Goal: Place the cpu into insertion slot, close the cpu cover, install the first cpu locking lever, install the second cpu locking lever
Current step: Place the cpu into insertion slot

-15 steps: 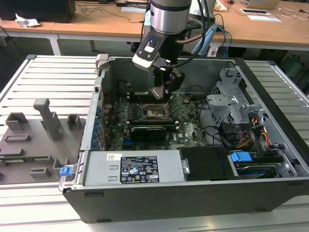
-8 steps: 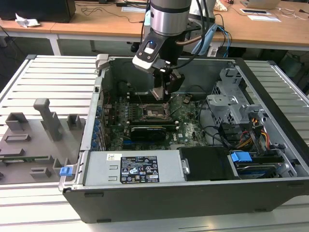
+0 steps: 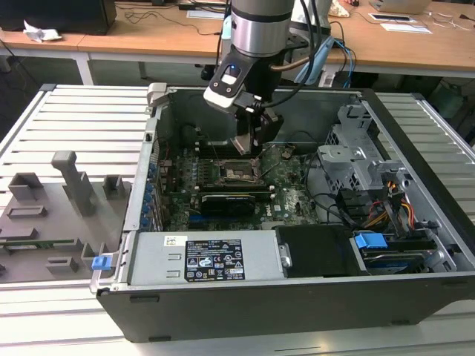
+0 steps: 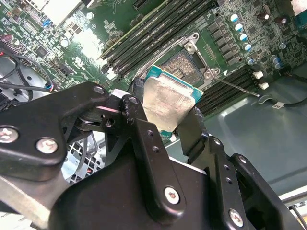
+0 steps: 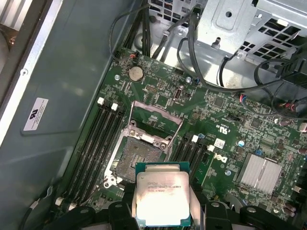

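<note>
The gripper (image 4: pixel 165 115) is clamping the cpu (image 5: pixel 163 199) over the bare socket (image 5: pixel 139 160); the cpu cover (image 5: pixel 148 138) is standing open, memory slots (image 5: pixel 96 143) beside.

One open dark-grey metal computer case (image 3: pixel 297 308), one green motherboard (image 5: pixel 225 120), one cpu (image 5: pixel 163 196) (flat square chip, silver-grey metal top), one silvery metal-frame cpu cover (image 5: pixel 147 137), one round silver coin battery (image 5: pixel 136 73), one finned silver heatsink (image 5: pixel 259 173), two blue plastic tabs (image 3: pixel 104 261) (image 3: pixel 369 241).

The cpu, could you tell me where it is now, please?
In both wrist views the cpu sits clamped in the gripper, above the motherboard, just short of the open socket.
</note>
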Controlling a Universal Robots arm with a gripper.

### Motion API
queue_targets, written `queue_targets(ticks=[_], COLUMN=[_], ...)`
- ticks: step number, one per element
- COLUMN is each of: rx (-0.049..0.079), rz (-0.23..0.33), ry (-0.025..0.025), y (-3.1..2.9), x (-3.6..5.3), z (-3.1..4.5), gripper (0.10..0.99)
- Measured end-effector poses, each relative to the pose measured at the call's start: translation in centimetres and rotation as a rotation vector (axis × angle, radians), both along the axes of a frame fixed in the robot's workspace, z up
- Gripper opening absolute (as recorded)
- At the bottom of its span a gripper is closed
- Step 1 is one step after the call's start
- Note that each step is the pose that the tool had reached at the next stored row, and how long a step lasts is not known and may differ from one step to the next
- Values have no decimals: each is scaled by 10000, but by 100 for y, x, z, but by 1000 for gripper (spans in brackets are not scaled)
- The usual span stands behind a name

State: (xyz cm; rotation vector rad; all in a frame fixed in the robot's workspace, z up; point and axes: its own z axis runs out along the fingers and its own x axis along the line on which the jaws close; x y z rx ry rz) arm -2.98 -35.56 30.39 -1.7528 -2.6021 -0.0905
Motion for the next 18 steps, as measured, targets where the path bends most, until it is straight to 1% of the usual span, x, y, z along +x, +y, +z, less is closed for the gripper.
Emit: queue_targets(ticks=[4, 7, 9, 12, 14, 16, 17, 18], rx=[1, 2, -26, -47, -49, -48, -48, -49], rz=[-2, -3, -44, -413, -900, -1222, -1370, -1434], ry=[3, 15, 34, 64, 90, 110, 134, 146], y=[0, 0, 0, 0, 0, 0, 0, 0], x=[0, 0, 0, 0, 0, 0, -1, -1], z=[-13, -30, -69, -111, -143, -162, -175, -180], gripper=[529, 529, 529, 529, 529, 529, 529, 529])
